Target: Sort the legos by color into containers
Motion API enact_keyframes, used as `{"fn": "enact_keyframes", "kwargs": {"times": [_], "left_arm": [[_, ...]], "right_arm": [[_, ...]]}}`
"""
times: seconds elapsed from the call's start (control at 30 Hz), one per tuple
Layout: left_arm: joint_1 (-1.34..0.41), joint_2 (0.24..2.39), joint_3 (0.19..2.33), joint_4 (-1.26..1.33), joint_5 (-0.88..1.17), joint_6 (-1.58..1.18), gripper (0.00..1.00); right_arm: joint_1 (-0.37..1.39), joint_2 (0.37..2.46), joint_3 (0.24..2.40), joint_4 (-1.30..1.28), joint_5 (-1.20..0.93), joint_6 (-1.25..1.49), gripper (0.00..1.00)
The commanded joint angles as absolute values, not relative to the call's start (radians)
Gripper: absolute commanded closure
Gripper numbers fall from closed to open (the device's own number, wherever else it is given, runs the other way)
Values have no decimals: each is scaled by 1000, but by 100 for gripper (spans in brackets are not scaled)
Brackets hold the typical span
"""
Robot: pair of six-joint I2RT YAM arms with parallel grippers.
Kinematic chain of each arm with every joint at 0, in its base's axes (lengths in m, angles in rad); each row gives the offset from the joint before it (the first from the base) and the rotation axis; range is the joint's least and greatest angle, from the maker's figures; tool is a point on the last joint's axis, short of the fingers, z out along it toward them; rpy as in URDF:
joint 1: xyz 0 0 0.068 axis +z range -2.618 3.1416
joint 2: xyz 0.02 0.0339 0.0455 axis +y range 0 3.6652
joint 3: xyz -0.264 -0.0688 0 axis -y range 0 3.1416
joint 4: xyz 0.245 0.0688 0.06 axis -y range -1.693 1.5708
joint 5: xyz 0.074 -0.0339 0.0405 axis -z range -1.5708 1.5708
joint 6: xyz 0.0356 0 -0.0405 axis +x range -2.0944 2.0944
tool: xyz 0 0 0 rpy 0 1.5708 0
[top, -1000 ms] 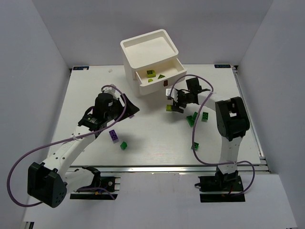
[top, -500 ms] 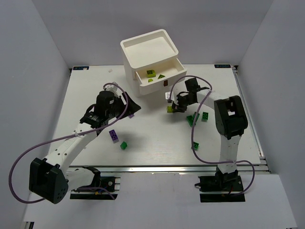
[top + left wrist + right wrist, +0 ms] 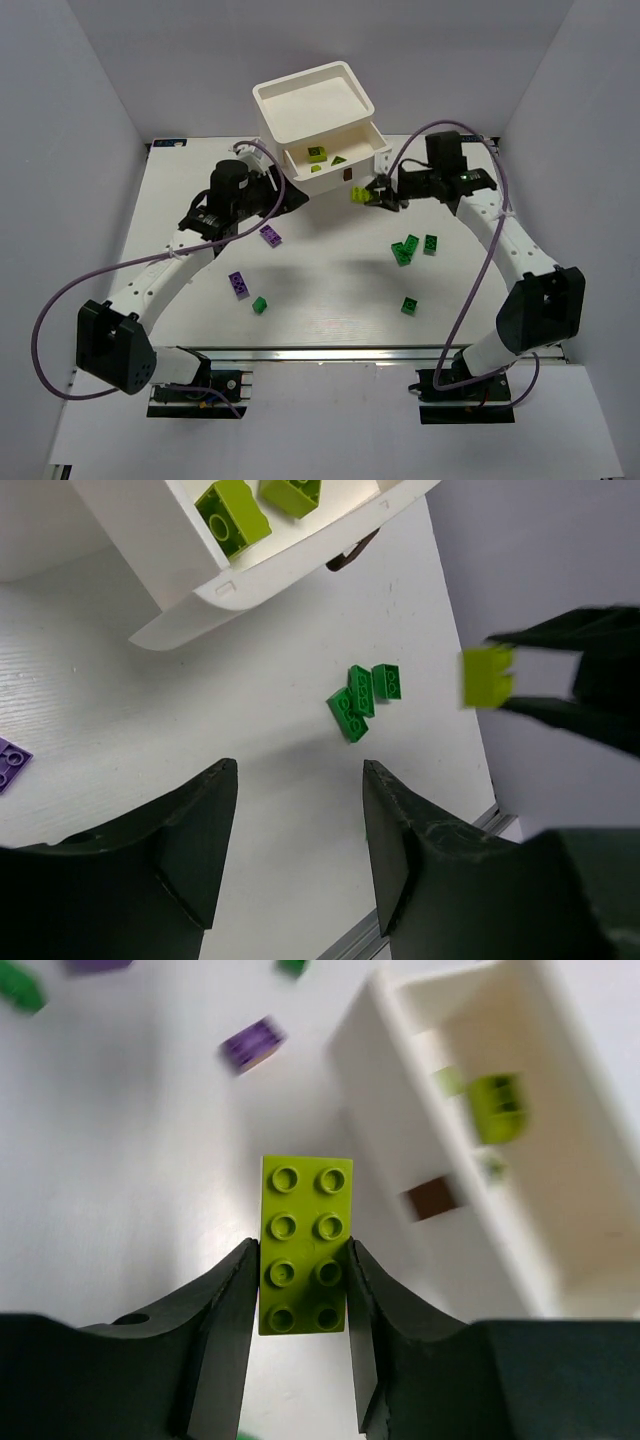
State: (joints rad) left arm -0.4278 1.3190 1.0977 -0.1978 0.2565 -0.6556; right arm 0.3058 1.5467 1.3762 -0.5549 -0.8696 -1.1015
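White table (image 3: 330,295), right gripper (image 3: 300,1270) clamped on yellow-green brick (image 3: 306,1215) beside open drawer (image 3: 328,181) front, left gripper (image 3: 298,780) jaws apart.

my right hand (image 3: 300,1260) pinches a yellow-green brick (image 3: 305,1245) beside the open white drawer (image 3: 310,183); green bricks (image 3: 405,248) and purple bricks (image 3: 270,236) dot the desk (image 3: 330,290).

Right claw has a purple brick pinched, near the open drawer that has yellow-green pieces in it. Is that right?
Not purple. The right claw holds a yellow-green brick, as the right wrist view shows. It is near the open drawer, which does hold yellow-green pieces.
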Motion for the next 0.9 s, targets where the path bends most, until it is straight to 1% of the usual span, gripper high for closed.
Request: {"fn": "enact_keyframes", "kwargs": {"times": [0.0, 0.07, 0.13, 0.2, 0.4, 0.5, 0.53, 0.57, 0.63, 0.67, 0.7, 0.73, 0.83, 0.87], "left_arm": [[-433, 1350, 1144, -192, 288, -620, 37], [-433, 1364, 1157, -183, 291, -617, 37], [-433, 1388, 1178, -179, 305, -614, 37], [-433, 1410, 1215, -193, 310, -601, 38], [-442, 1485, 1293, -232, 318, -578, 43], [-442, 1483, 1301, -235, 299, -578, 43], [-451, 1480, 1299, -241, 296, -578, 43], [-451, 1473, 1295, -244, 287, -577, 43], [-451, 1460, 1284, -255, 279, -577, 43], [-451, 1445, 1267, -258, 269, -578, 43], [-451, 1436, 1258, -262, 262, -578, 42], [-451, 1428, 1249, -271, 256, -581, 42], [-451, 1382, 1207, -290, 232, -595, 42], [-451, 1367, 1195, -294, 226, -603, 44]], "right_arm": [[293, 1543, 1462, -275, -864, -810, 97], [298, 1586, 1547, -235, -831, -727, 97], [299, 1667, 1612, -192, -796, -684, 97], [305, 1763, 1721, -180, -776, -640, 97], [311, 1963, 1943, -204, -732, -670, 94], [313, 1997, 1970, -229, -741, -701, 88], [314, 1999, 1968, -230, -744, -703, 85], [311, 1996, 1964, -229, -745, -704, 73], [313, 1988, 1948, -221, -749, -700, 53], [311, 1982, 1942, -198, -747, -689, 38], [311, 1977, 1937, -183, -747, -675, 33], [308, 1973, 1930, -164, -750, -634, 32], [305, 1954, 1947, -100, -752, -540, 34], [304, 1948, 1951, -88, -752, -519, 36]]}}
